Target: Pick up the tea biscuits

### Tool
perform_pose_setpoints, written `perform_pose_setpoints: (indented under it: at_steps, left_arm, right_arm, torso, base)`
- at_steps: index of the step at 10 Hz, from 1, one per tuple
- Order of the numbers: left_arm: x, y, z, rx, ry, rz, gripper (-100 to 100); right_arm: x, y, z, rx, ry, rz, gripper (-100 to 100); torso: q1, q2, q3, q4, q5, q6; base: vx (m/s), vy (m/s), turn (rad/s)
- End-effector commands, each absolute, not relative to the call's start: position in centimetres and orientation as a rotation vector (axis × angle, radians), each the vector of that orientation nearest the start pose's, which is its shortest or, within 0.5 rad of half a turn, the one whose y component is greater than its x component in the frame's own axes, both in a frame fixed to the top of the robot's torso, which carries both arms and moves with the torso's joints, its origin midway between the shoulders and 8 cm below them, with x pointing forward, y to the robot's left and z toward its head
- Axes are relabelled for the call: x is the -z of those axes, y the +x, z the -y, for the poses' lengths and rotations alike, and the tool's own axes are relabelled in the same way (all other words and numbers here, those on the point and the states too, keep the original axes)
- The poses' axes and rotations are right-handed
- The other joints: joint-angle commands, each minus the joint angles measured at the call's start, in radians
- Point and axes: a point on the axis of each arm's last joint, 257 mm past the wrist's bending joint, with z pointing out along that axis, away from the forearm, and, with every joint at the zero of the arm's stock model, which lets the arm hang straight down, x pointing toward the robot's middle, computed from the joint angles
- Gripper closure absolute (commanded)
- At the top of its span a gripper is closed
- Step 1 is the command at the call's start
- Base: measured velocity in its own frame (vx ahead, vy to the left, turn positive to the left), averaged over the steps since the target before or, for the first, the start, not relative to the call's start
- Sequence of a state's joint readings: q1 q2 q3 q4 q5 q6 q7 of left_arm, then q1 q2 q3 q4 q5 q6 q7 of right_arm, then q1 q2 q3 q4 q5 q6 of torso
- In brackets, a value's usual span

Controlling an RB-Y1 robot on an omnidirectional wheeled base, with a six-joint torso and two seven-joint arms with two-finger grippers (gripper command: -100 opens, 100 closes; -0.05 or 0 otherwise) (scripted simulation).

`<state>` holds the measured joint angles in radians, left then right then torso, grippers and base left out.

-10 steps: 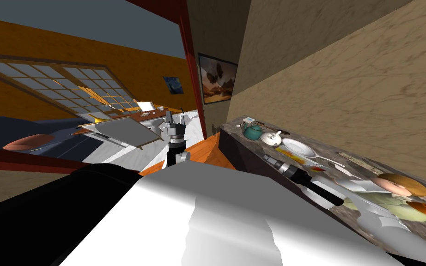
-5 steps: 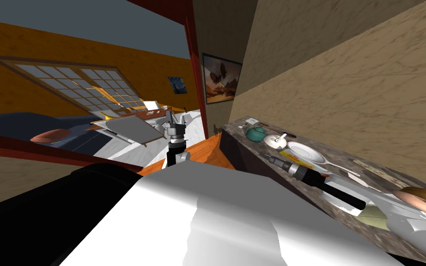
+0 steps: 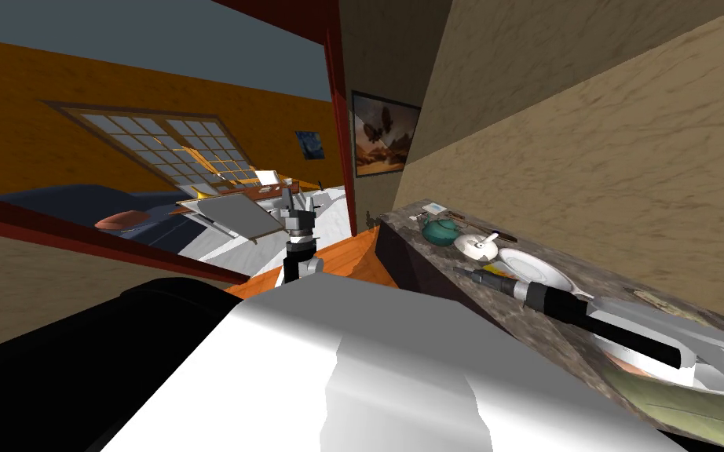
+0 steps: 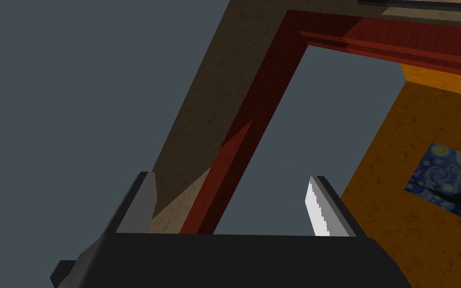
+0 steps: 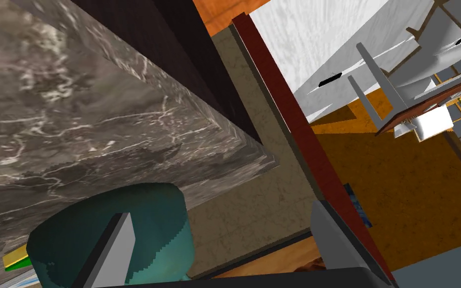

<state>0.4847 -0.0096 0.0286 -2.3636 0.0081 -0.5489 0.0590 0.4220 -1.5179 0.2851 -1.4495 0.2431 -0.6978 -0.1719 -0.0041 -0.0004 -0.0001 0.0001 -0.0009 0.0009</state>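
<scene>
Right gripper (image 5: pixel 219 209), jaws open, has advanced to the teal teapot (image 5: pixel 164 225); yellow biscuit packet (image 5: pixel 14 260) just beside it; left gripper (image 4: pixel 230 176) open too.

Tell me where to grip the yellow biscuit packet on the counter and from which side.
Come from above and pinch across its width, I'd guess: the packet lies flat and low on the counter, crowded by the white pot and the plate, so side approaches look blocked. Most of it is hidden.
</scene>
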Motion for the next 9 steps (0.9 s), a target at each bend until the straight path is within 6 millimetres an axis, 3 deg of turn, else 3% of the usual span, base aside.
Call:
perform_pose_setpoints:
  at_steps: [1, 4, 5, 6, 9]
  left_arm:
    - [-7.4, 31.5, -28.2, 1.371, -0.563, -0.483, 0]
    - [-7.4, 31.5, -28.2, 1.371, -0.563, -0.483, 0]
    - [-7.4, 31.5, -28.2, 1.371, -0.563, -0.483, 0]
    - [-7.4, 31.5, -28.2, 1.370, -0.563, -0.483, 0]
    - [-7.4, 31.5, -28.2, 1.371, -0.563, -0.483, 0]
  right_arm:
    - [26.3, 32.1, 48.6, -0.503, -0.231, -2.354, -100]
    - [25.7, 30.5, 53.2, -0.347, -0.358, -2.463, -100]
    - [25.3, 30.6, 53.5, -0.332, -0.373, -2.469, -100]
    - [25.4, 29.4, 55.3, -0.276, -0.417, -2.516, -100]
    - [24.4, 28.5, 57.8, -0.185, -0.498, -2.576, -100]
  torso:
    - [0.000, 0.000, 0.000, 0.000, 0.000, 0.000]
    - [0.000, 0.000, 0.000, 0.000, 0.000, 0.000]
    - [-0.001, -0.001, 0.000, 0.000, 0.000, 0.000]
    - [-0.001, -0.001, 0.000, 0.000, 0.000, 0.001]
    - [-0.002, -0.001, 0.000, 0.000, -0.001, 0.000]
  base:
    - [0.016, -0.041, 0.073]
    - [0.024, -0.046, 0.112]
    - [0.029, -0.049, 0.065]
    - [0.021, -0.058, 0.106]
    - [0.028, -0.063, 0.078]
